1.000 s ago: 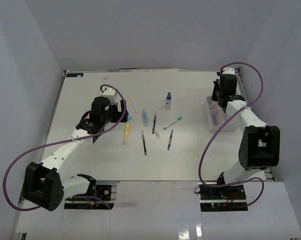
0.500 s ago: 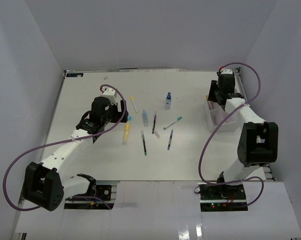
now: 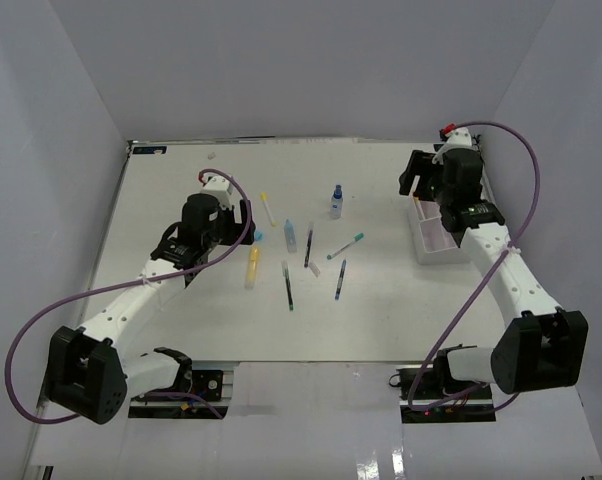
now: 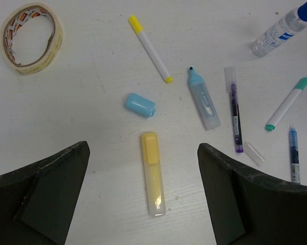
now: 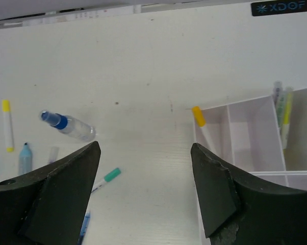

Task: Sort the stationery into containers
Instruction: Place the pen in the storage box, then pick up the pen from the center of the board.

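The left gripper (image 4: 143, 147) hangs with jaws spread wide and empty. The translucent yellow highlighter (image 4: 153, 176) lies directly beneath, between the fingers, its long axis square to their closing line. Just beyond lies a small light-blue highlighter cap (image 4: 140, 104), and bare white table (image 4: 92, 76) flanks both sides. The white compartmented plastic organizer box (image 3: 433, 243) sits far to its right, beside the right gripper (image 5: 145, 147), likewise spread and empty.

So the right gripper (image 3: 414, 175) has been raised up from the organizer box (image 3: 428, 240), and its jaws have been opened wide from nearly closed. The right arm's elbow has been shifted nearer and further right. More of the box has been left uncovered.
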